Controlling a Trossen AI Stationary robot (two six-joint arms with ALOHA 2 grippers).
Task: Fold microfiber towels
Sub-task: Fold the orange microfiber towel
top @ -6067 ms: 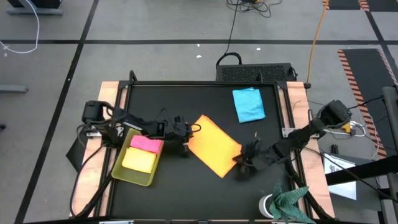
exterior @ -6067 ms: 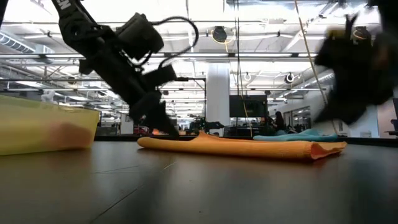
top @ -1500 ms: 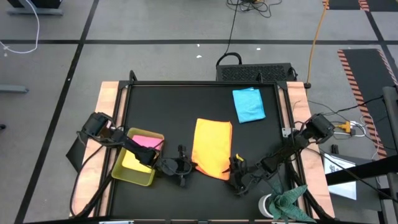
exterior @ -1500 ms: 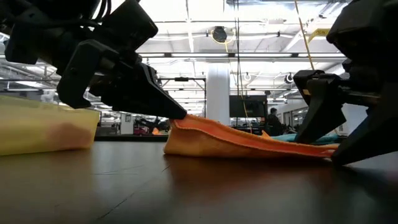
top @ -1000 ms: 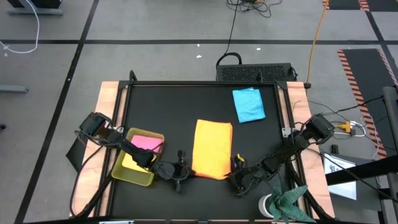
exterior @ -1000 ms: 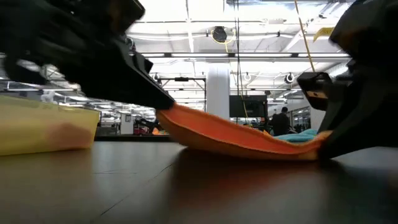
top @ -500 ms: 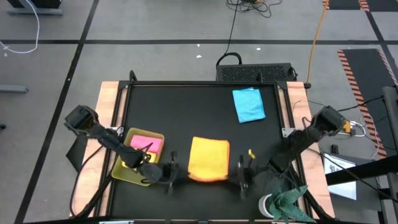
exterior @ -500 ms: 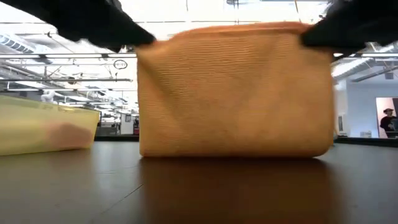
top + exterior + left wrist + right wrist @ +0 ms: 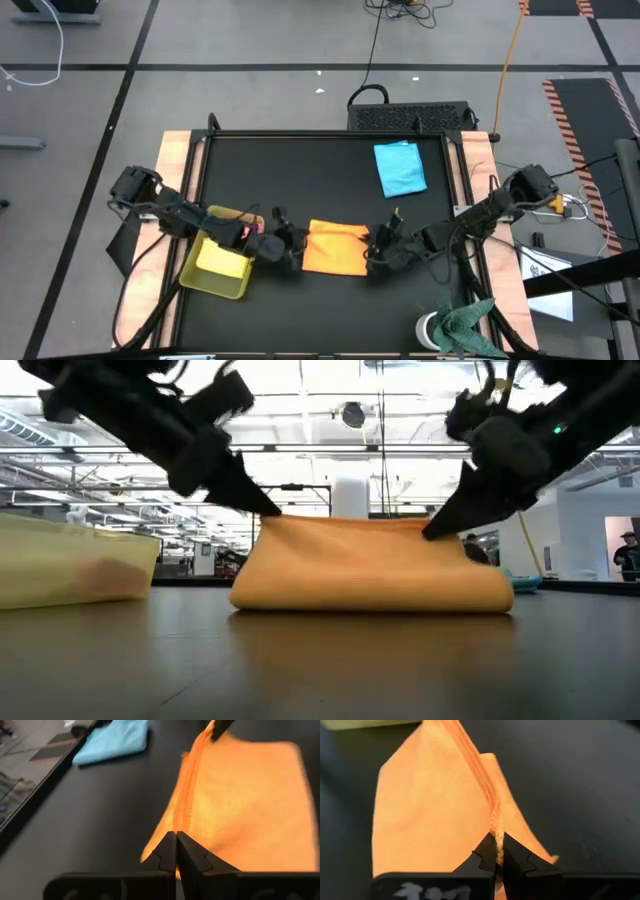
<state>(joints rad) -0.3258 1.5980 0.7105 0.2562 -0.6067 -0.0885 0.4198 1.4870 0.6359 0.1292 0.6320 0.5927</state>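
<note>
On the black table point(image 9: 320, 170), the orange towel point(image 9: 335, 248) now lies folded over mid-table, shorter than a second ago. The left gripper point(image 9: 291, 246) and right gripper point(image 9: 376, 250) stay pinched on its upper corners; release comes next.

Folded towel point(image 9: 335, 249) lies mid-table between left gripper point(image 9: 291, 246) and right gripper point(image 9: 376, 250); tray point(image 9: 214, 285) to its left; second towel point(image 9: 400, 168) behind, toward the right.

Black table point(image 9: 270, 170), orange towel point(image 9: 333, 250), blue towel point(image 9: 400, 168), tray point(image 9: 215, 278)
</note>
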